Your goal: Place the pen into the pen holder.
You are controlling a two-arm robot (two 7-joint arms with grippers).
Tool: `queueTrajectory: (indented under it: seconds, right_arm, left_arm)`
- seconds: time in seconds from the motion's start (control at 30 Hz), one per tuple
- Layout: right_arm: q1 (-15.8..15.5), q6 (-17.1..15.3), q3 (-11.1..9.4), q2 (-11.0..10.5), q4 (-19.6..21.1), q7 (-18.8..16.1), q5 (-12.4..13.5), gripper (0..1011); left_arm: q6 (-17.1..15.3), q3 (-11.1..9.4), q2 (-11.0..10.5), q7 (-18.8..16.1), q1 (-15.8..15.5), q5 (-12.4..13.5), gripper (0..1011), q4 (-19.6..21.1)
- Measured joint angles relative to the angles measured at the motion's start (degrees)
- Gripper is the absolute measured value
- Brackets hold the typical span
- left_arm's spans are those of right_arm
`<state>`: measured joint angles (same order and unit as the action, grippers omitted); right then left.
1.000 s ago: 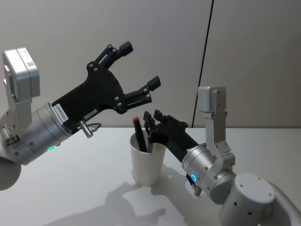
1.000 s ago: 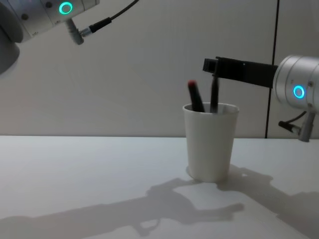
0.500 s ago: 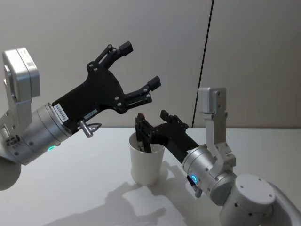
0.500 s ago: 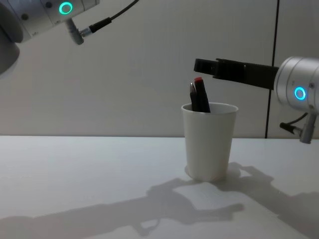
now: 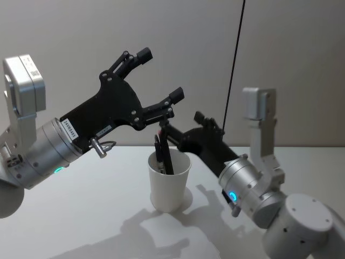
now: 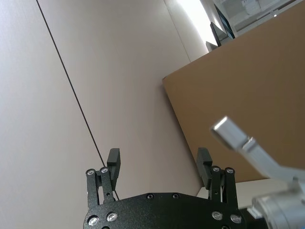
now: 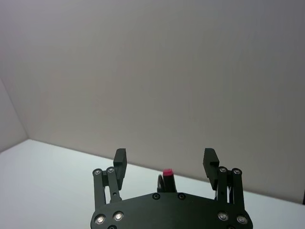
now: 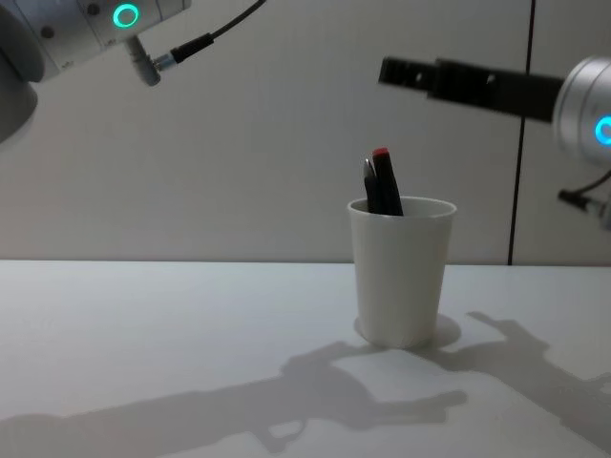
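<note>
The pen holder [image 5: 170, 182] [image 8: 401, 272], a plain white paper cup, stands upright on the white table. Two dark pens lean together inside it against the left rim, and one has a red tip [image 8: 381, 154] [image 5: 161, 152] [image 7: 167, 172]. My right gripper [image 5: 181, 120] [image 8: 393, 71] [image 7: 165, 160] hovers open above the cup, well apart from the pens, with nothing between its fingers. High to the cup's left, my left gripper [image 5: 160, 74] [image 6: 158, 160] stays raised, open and empty.
The white table [image 8: 172, 343] stretches out around the cup, with a plain wall behind it. A dark vertical seam [image 5: 234, 70] runs down the wall behind the right arm.
My right gripper let go of a dark pen, which now leans in the cup beside the red-tipped one. The gripper then rose above the cup. The left arm has not moved.
</note>
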<state>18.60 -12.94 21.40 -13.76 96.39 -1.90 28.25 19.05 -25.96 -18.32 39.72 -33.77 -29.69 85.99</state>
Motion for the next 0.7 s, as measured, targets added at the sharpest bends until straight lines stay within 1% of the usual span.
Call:
queueTrajectory:
  seconds: [0.17, 0.2, 0.27, 0.43, 0.6, 0.7]
  right_arm:
    - [-0.8, 0.4, -1.8, -1.0, 3.2, -0.3, 0.5, 1001]
    - [-1.2, 0.4, -2.5, -1.4, 4.5, -0.3, 0.6, 1001]
    - [-1.7, 0.4, -3.4, -1.9, 6.0, -0.3, 0.8, 1001]
    - [-2.5, 0.4, -4.9, -2.7, 8.6, -0.3, 1.0, 1001]
    - [-2.6, 0.4, -4.9, -2.7, 8.6, -0.3, 1.0, 1001]
    - [-3.1, 0.7, -5.0, -2.8, 8.5, -0.3, 0.8, 1001]
  left_arm:
    - [0.0, 0.0, 0.0, 0.0, 0.0, 0.0, 1003, 0.0]
    - [0.0, 0.0, 0.0, 0.0, 0.0, 0.0, 1003, 0.0]
    - [0.0, 0.0, 0.0, 0.0, 0.0, 0.0, 1003, 0.0]
    - [0.0, 0.0, 0.0, 0.0, 0.0, 0.0, 1004, 0.0]
    - [0.0, 0.0, 0.0, -0.1, 0.0, 0.0, 1003, 0.0]
    - [-0.3, 0.0, -0.1, -0.8, 0.4, 0.3, 1003, 0.1]
